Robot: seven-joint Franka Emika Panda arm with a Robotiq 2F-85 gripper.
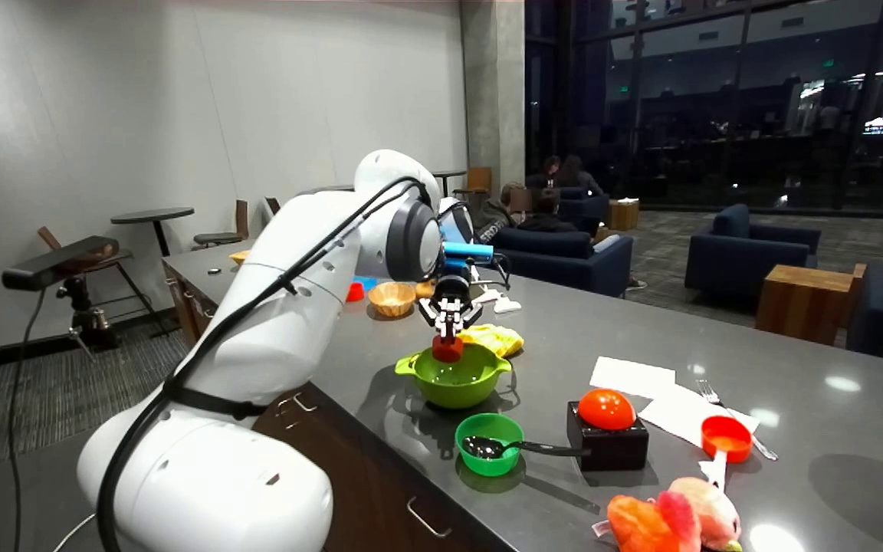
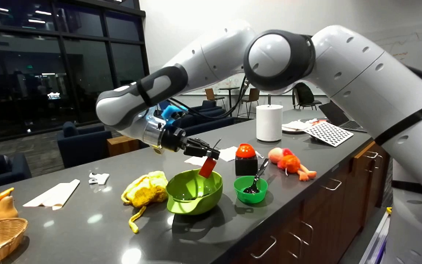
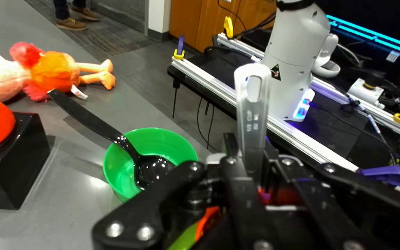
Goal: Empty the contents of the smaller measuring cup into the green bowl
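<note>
Apparently an office lounge: blue armchairs (image 1: 733,258), wooden side tables (image 1: 803,308), a whiteboard (image 2: 410,69) and tall (rather dark) windows (image 1: 660,146).

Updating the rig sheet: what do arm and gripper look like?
Arm: glossy white, rounded segments, dark joint rings, black cables, black straps, triangular label on its base. Gripper: black linkages, silver screws; blue piece nearby.

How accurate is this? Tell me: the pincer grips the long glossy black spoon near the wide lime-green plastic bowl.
Wrong thing gripped: near that bowl, the pincer grips the small red plastic measuring cup, as both exterior views show.
</note>
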